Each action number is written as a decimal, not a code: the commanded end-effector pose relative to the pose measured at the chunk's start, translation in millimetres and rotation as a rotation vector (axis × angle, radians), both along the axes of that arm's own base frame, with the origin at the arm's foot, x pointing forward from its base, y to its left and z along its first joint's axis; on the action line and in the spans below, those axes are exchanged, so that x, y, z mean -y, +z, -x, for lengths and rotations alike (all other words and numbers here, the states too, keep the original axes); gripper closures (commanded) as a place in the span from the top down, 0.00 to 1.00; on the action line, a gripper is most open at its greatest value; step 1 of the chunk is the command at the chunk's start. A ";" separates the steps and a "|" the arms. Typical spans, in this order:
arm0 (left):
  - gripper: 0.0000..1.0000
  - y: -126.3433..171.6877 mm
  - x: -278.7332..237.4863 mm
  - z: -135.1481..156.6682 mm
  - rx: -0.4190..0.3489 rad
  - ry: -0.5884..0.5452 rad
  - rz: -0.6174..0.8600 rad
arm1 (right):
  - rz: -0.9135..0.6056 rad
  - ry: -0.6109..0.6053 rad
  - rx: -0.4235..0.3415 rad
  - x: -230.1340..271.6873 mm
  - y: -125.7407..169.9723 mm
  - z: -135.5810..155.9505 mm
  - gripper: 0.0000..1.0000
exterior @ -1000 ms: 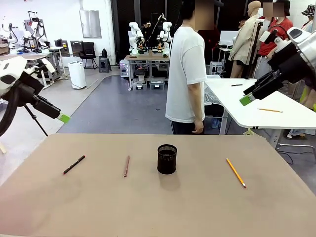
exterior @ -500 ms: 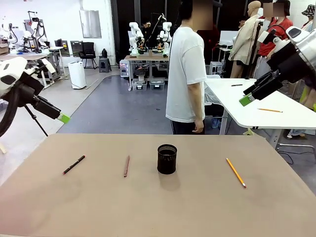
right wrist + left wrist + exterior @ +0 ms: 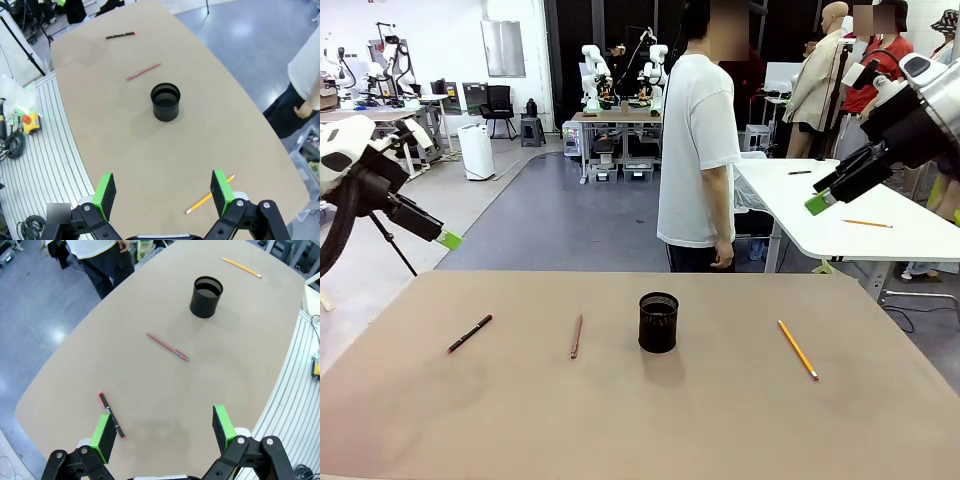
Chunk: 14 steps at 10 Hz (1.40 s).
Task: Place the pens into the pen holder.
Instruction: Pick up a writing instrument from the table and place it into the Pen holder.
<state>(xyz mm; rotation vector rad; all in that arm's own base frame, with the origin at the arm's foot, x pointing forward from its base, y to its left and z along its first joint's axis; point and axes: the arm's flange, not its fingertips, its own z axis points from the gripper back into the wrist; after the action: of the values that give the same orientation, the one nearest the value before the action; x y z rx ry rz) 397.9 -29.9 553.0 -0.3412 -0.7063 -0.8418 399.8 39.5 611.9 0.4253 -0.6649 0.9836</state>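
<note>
Pens lay flat on the tan tabletop (image 3: pixel 640 425), all three outside the cup and well apart from one another.

Farthest left, we saw the left gripper (image 3: pixel 165 427) held up above the table's left edge, its jaws wide open with nothing between them. From its own wrist camera its green pads (image 3: pixel 105 437) stood spread over the tabletop. The thin black pen with a red end (image 3: pixel 470 333) showed just beside one pad, its near end inside the gap between the jaws and down on the table below them.

Next to the right lay the thin reddish-brown pen (image 3: pixel 576 337), between the black pen and the cup, touching neither. It sat farther out ahead of the left gripper's jaws.

Near the middle of the table stood the small black cylindrical metal-mesh pen holder (image 3: pixel 658 322), upright, mouth up, and we could see no pen inside it. Beyond the far edge a person in a white T-shirt (image 3: pixel 697 150) stood side-on, hands off the table.

Right of the holder lay the yellow-orange pencil-like pen (image 3: pixel 798 349), slanted, well apart from the cup.

Farthest right, the right gripper (image 3: pixel 163 192) hung high above the table's right side, its jaws also wide open and empty. From its wrist camera the yellow-orange pen lay just inside one green pad (image 3: pixel 221 191), on the table well below the jaws, with the holder farther out ahead of them.
</note>
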 end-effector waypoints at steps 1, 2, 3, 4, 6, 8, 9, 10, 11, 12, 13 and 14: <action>1.00 -1.1 -0.2 0.1 -0.001 0.000 -0.003 | -0.014 0.013 0.003 0.6 0.3 -0.4 1.00; 1.00 -1.1 -0.2 0.1 -0.001 0.000 -0.003 | -0.014 0.013 0.003 0.6 0.3 -0.4 1.00; 1.00 -1.1 -0.2 0.1 -0.001 0.000 -0.003 | -0.014 0.013 0.003 0.6 0.3 -0.4 1.00; 1.00 -1.1 -0.2 0.1 -0.001 0.000 -0.003 | -0.014 0.013 0.003 0.6 0.3 -0.4 1.00; 1.00 -0.9 3.7 -6.3 -0.067 0.050 -0.065 | -0.014 0.013 0.003 0.6 0.3 -0.4 1.00; 1.00 1.0 14.4 -25.2 -0.192 0.253 -0.210 | -0.014 0.013 0.003 0.6 0.3 -0.4 1.00; 1.00 -0.7 18.8 -34.7 -0.249 0.291 -0.249 | -0.014 0.013 0.003 0.6 0.3 -0.4 1.00; 1.00 -5.3 25.9 -38.2 -0.289 0.338 -0.280 | -0.014 0.013 0.003 0.6 0.3 -0.4 1.00; 1.00 -13.0 26.0 -46.6 -0.334 0.377 -0.324 | -0.014 0.013 0.003 0.6 0.3 -0.4 1.00; 1.00 -23.7 24.0 -52.0 -0.386 0.386 -0.356 | -0.014 0.013 0.003 0.6 0.3 -0.4 1.00; 1.00 -30.0 23.0 -49.3 -0.425 0.400 -0.369 | -0.014 0.013 0.003 0.6 0.3 -0.4 1.00; 1.00 -35.9 22.6 -52.7 -0.415 0.410 -0.333 | -0.014 0.013 0.003 0.6 0.3 -0.4 1.00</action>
<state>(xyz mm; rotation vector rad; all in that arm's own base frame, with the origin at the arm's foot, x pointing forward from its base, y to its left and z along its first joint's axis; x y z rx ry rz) 447.3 -53.4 512.1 -0.0338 -0.2207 -0.4825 399.6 39.4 611.9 0.4244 -0.6640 0.9833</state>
